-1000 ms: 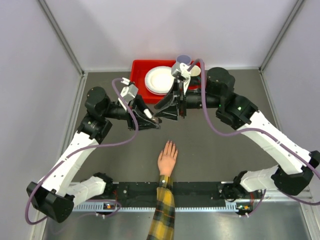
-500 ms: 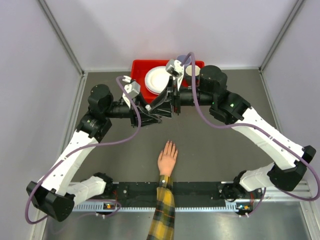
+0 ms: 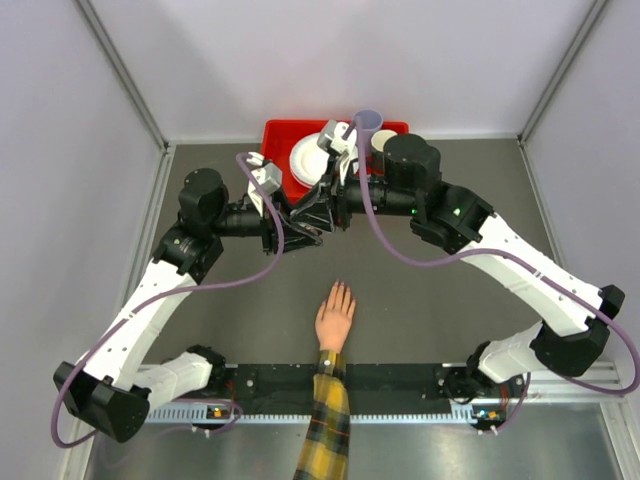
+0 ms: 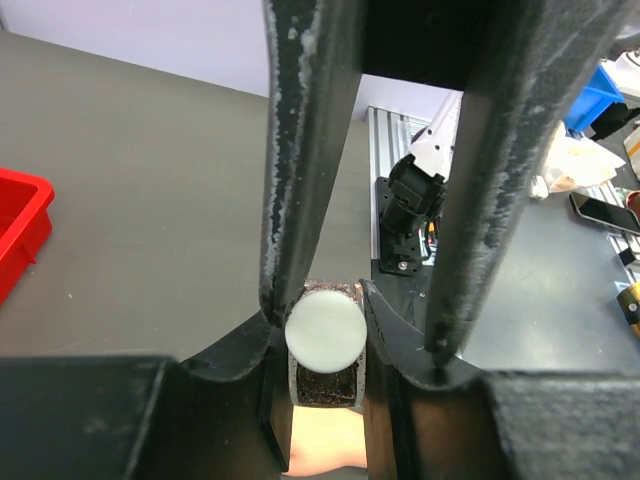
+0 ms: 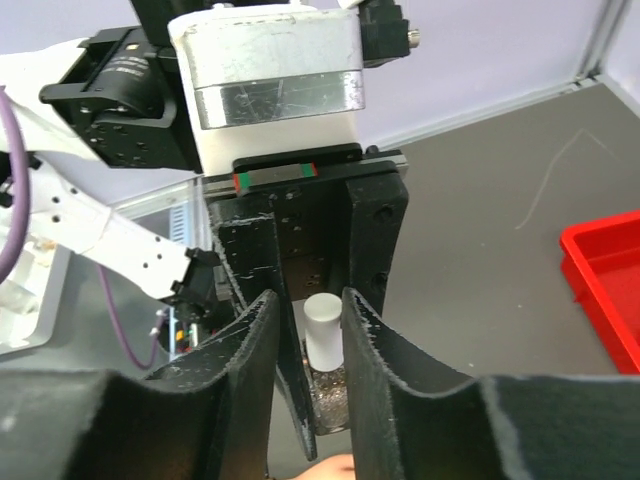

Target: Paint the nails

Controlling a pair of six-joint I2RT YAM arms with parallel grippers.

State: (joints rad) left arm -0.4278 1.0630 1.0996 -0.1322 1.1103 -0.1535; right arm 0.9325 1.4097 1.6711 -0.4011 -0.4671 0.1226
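Observation:
A peach hand [image 3: 335, 322] with a plaid sleeve lies flat near the table's front, its tiny nails [image 3: 340, 288] pointing away. Above and behind it, my left gripper [image 3: 310, 233] is shut on a small clear glitter bottle [image 4: 325, 378] with a pale cap [image 4: 325, 332]. My right gripper [image 3: 316, 212] meets it from the right. In the right wrist view the cap [image 5: 322, 330] stands between my right fingers [image 5: 262, 330]. One finger is close against the cap, and a narrow gap shows on the other side. The hand [image 4: 325, 440] shows just below the bottle.
A red tray [image 3: 275, 150] at the back of the table holds white plates [image 3: 312, 160] and a purple cup [image 3: 368, 120]. Grey walls close in the left, right and back. The black rail with the arm bases runs along the front edge.
My right arm has swung left, bringing its gripper over the bottle's cap, and its jaws have narrowed. The left gripper has shifted slightly with the bottle. The hand has not moved.

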